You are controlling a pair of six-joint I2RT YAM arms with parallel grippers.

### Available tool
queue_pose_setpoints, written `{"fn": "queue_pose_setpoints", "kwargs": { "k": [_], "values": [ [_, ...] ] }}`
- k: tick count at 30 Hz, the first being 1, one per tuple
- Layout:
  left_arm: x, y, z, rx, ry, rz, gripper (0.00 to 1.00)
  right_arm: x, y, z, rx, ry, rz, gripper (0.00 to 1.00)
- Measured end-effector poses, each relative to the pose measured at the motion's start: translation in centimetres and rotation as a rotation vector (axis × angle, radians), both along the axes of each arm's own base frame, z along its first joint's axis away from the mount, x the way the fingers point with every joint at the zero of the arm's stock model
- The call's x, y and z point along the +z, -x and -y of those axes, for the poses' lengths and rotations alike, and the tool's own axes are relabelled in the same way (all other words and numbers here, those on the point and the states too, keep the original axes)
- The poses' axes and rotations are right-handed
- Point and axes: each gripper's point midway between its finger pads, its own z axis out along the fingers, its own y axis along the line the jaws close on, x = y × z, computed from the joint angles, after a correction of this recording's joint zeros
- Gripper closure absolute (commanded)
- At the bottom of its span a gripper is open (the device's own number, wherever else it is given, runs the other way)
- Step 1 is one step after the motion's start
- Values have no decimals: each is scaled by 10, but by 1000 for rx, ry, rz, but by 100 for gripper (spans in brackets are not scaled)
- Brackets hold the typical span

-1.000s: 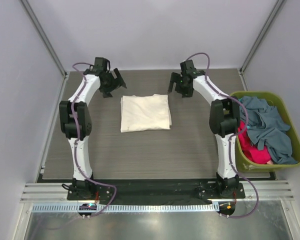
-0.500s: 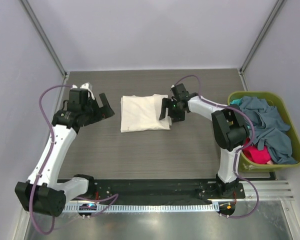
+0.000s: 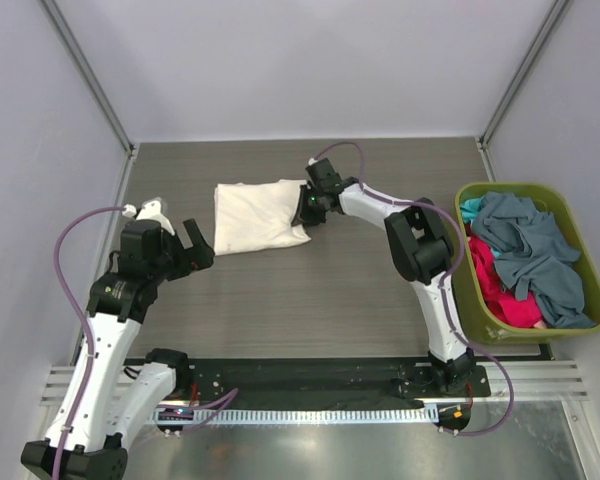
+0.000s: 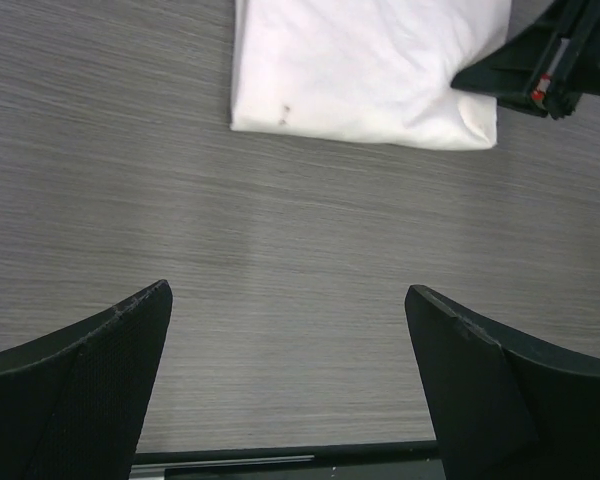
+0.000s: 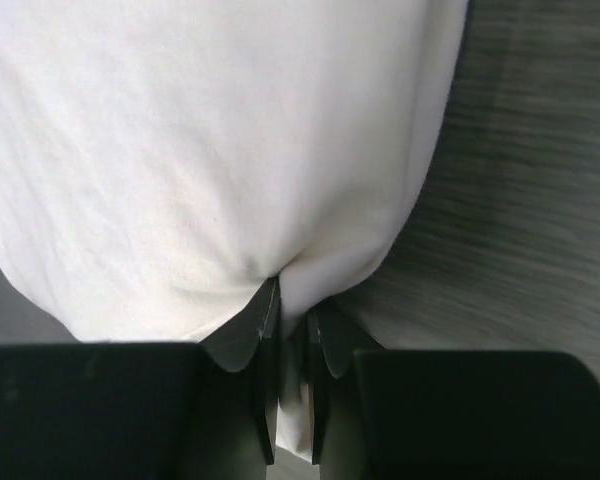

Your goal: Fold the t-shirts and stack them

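A folded cream t-shirt lies on the wood-grain table. My right gripper is shut on a pinch of cloth at the shirt's right edge; it also shows in the left wrist view as the right gripper beside the shirt's corner. My left gripper stands wide open over bare table, near and left of the shirt, holding nothing. Slate grey-blue t-shirts, a red-pink one and a bit of teal lie bunched in the basket.
The olive-green basket sits at the table's right edge. A black strip and a metal rail run along the near edge by the arm bases. Grey walls enclose the table on the left, back and right.
The right gripper has gone from open to shut on the cream t-shirt's right edge and shifted the shirt leftward. The left arm drew back toward the near left, still open.
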Motion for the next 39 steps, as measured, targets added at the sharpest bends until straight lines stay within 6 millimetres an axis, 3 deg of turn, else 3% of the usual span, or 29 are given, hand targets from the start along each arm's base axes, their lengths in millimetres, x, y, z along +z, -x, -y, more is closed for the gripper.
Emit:
{"fn": "queue_pose_setpoints", "kwargs": {
  "k": [5, 7, 9, 11, 12, 13, 14, 16, 20, 22, 25, 28, 33, 35, 37, 39],
  "values": [
    [-2, -2, 0, 1, -2, -9, 0, 6, -28, -50, -20, -76, 28, 86],
    [-3, -2, 0, 1, -2, -12, 0, 8, -47, -79, -31, -135, 42, 86],
    [-3, -2, 0, 1, -2, -10, 0, 13, -69, -114, -46, -227, 77, 78],
    [-3, -2, 0, 4, -4, -8, 0, 20, -85, -144, -53, -342, 128, 58],
    [-3, -2, -1, 7, -5, -8, 0, 21, -89, -160, -65, -417, 136, 44],
    [-3, -2, -2, 10, -8, -7, 0, 23, -91, -172, -75, -479, 142, 16],
    [-3, -3, -3, 16, -13, -7, 0, 26, -93, -183, -85, -550, 153, 9],
    [-3, -3, -5, 26, -20, -7, 0, 49, -93, -203, -73, -694, 204, 1],
    [-8, -6, -11, 57, -45, -23, 0, 68, -88, -212, -53, -801, 251, 0],
    [-14, -10, -15, 78, -59, -50, 0, 62, -79, -205, -44, -787, 235, 0],
    [-23, -21, -14, 103, -59, -105, 0, 50, -64, -175, -63, -706, 186, 0],
    [-25, -45, -11, 126, -62, -153, 0, 52, -58, -120, -115, -613, 164, 0],
    [-19, -121, -12, 184, -71, -168, 0, 93, -66, 2, -243, -525, 243, 0],
    [-25, -154, -18, 217, -65, -184, 1, 105, -64, 39, -284, -498, 273, 0],
    [-37, -189, -30, 254, -58, -200, 2, 113, -49, 60, -295, -475, 296, 1],
    [-58, -220, -43, 285, -53, -233, 2, 113, -22, 63, -268, -466, 287, 0]
  ]
}}
